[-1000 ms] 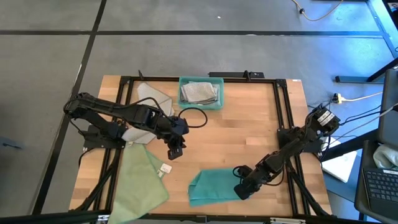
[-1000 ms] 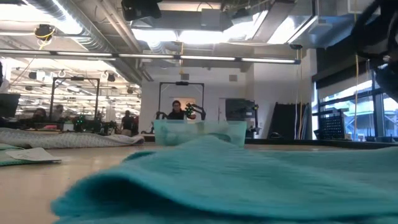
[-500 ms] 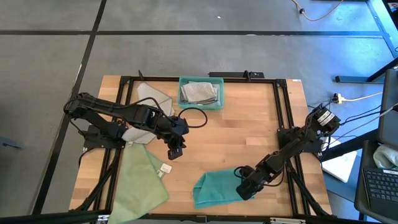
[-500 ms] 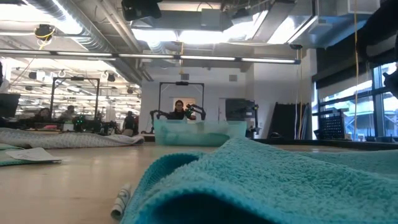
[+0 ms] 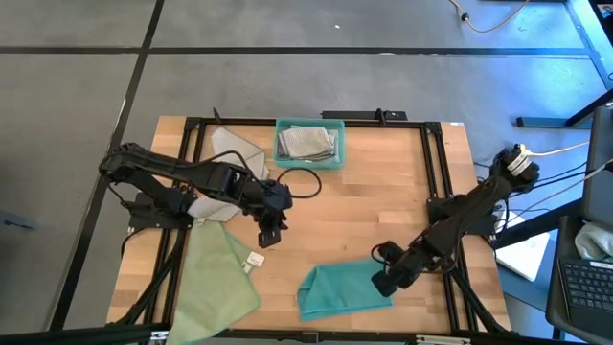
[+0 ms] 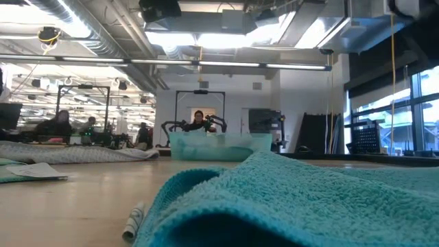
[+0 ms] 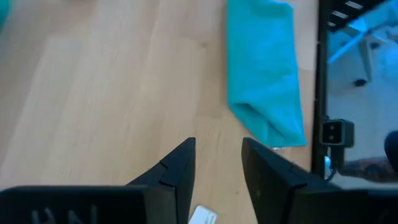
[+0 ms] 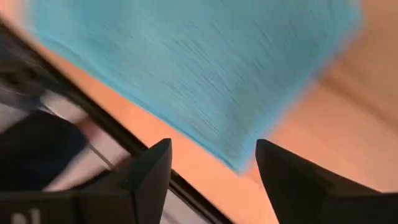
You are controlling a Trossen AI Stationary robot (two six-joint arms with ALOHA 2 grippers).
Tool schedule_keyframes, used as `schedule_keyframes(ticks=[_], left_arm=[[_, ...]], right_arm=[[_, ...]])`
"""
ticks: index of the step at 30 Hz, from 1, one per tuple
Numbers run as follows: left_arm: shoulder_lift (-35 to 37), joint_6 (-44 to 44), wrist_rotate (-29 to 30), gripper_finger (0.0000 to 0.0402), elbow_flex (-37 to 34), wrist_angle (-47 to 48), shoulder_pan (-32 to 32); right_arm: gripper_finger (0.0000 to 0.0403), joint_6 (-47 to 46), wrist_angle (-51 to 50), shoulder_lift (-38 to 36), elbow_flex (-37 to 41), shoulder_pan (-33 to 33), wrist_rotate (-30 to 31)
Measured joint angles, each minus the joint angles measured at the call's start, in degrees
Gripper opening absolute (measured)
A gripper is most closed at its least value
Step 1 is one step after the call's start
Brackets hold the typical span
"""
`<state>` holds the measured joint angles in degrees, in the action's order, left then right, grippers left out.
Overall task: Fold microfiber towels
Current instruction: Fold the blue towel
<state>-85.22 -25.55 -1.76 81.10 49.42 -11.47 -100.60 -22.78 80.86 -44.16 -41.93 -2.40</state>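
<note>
A teal microfiber towel (image 5: 340, 287) lies folded in a long strip near the table's front edge; it fills the lower right of the low view (image 6: 295, 199), and the left wrist view shows it as well (image 7: 264, 68). My right gripper (image 5: 383, 280) hovers open just above the strip's right end (image 8: 205, 68), touching nothing. My left gripper (image 5: 268, 235) hangs open over bare wood at centre left, its fingers (image 7: 217, 149) empty. A pale green towel (image 5: 215, 278) with a white tag (image 5: 255, 259) lies flat at the near left. A light grey towel (image 5: 235, 153) lies under the left arm.
A teal bin (image 5: 330, 158) holding a folded grey towel (image 5: 306, 142) stands at the far edge, centre. A black frame (image 5: 436, 172) runs around the tabletop. Bare wood (image 5: 374, 201) lies between the bin and the teal towel. People sit far off in the room (image 6: 199, 122).
My right gripper has opened and let go of the teal towel, then risen a little. The towel has shifted slightly toward the right and its raised part has settled; it now lies folded on the table.
</note>
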Motion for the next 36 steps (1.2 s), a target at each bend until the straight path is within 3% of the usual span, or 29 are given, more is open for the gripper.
schedule_keyframes(ticks=[4, 7, 15, 19, 22, 28, 36], left_arm=[[-1.24, 7.21, -4.08, 0.0122, 0.11, -2.82, -2.52], [-2.12, 8.98, -3.98, 0.0122, 0.01, -4.31, -3.94], [-4.89, 6.41, -1.69, 0.0122, -0.02, -6.33, -4.60], [-5.45, 5.08, 0.00, 0.0122, 0.04, -6.86, -4.56], [-5.47, 5.03, 1.13, 0.0122, -0.01, -7.35, -3.99], [-5.45, 5.32, 0.71, 0.0122, 0.00, -6.45, -1.47], [-5.38, 6.24, 0.81, 0.0122, 0.00, 1.40, 0.56]], right_arm=[[0.0236, 7.46, 6.65, -2.96, -0.07, 0.04, 13.63], [0.0228, 11.59, 8.67, -2.01, -0.08, 0.25, 16.20], [0.0200, 14.13, 16.12, 7.23, -0.06, 2.51, 10.40], [0.0193, 8.17, 11.73, 12.22, 0.00, 4.28, 1.12], [0.0192, 5.93, 11.98, 14.48, -0.23, 5.39, -2.57], [0.0192, 7.25, 12.02, 15.25, -0.28, 9.62, -1.02], [0.0192, 17.91, 10.54, 15.56, -0.20, 22.72, -3.05]])
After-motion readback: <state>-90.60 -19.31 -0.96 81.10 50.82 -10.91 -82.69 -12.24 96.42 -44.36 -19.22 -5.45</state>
